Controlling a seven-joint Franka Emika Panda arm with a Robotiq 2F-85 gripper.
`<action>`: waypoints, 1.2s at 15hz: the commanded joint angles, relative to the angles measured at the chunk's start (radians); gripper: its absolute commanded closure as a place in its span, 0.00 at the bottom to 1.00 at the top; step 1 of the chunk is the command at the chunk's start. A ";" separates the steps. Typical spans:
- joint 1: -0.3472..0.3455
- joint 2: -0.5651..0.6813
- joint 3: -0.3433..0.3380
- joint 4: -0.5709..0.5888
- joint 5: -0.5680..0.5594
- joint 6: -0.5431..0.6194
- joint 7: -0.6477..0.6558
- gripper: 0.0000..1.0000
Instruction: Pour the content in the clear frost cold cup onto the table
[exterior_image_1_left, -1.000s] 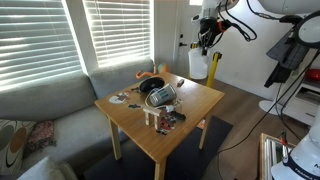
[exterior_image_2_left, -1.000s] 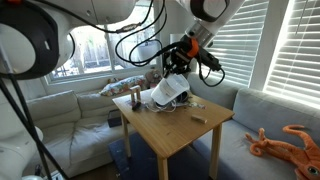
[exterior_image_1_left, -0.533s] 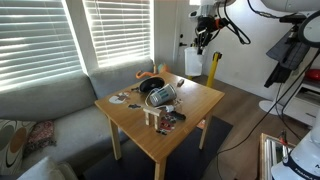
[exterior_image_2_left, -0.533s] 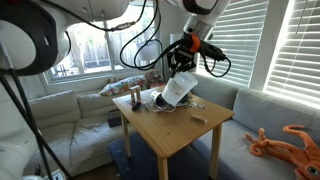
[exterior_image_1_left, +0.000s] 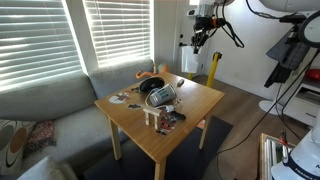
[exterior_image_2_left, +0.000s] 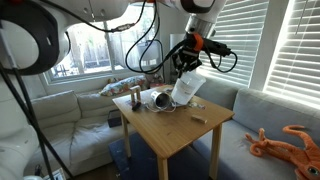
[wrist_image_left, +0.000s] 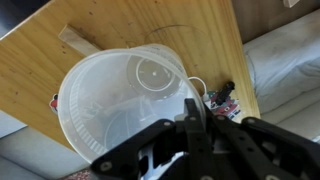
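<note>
My gripper (exterior_image_2_left: 190, 66) is shut on the rim of the clear frost cold cup (exterior_image_2_left: 187, 89) and holds it above the light-wood table (exterior_image_2_left: 172, 138), over its far side. In an exterior view the gripper (exterior_image_1_left: 198, 42) and cup (exterior_image_1_left: 190, 62) hang beyond the table (exterior_image_1_left: 195, 104). The wrist view looks into the cup's open mouth (wrist_image_left: 125, 95), with its round base toward the table top (wrist_image_left: 120, 22). The fingers (wrist_image_left: 195, 128) clamp the cup wall. I cannot make out any content inside.
Clutter sits on the table: a black and white heap (exterior_image_1_left: 160, 94), a dark bottle (exterior_image_2_left: 135, 98) and a small wooden block (exterior_image_2_left: 199, 117), also in the wrist view (wrist_image_left: 78, 40). A yellow post (exterior_image_1_left: 213, 68) stands behind. Sofas flank the table.
The gripper has carried the cup sideways over the table. The cup has turned from a strong tilt to closer to upright.
</note>
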 joint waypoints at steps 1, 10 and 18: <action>0.032 -0.041 0.002 -0.057 -0.074 0.084 0.000 0.99; 0.112 -0.120 0.018 -0.250 -0.261 0.232 0.004 0.99; 0.280 -0.095 -0.068 -0.311 -0.268 0.367 0.086 0.99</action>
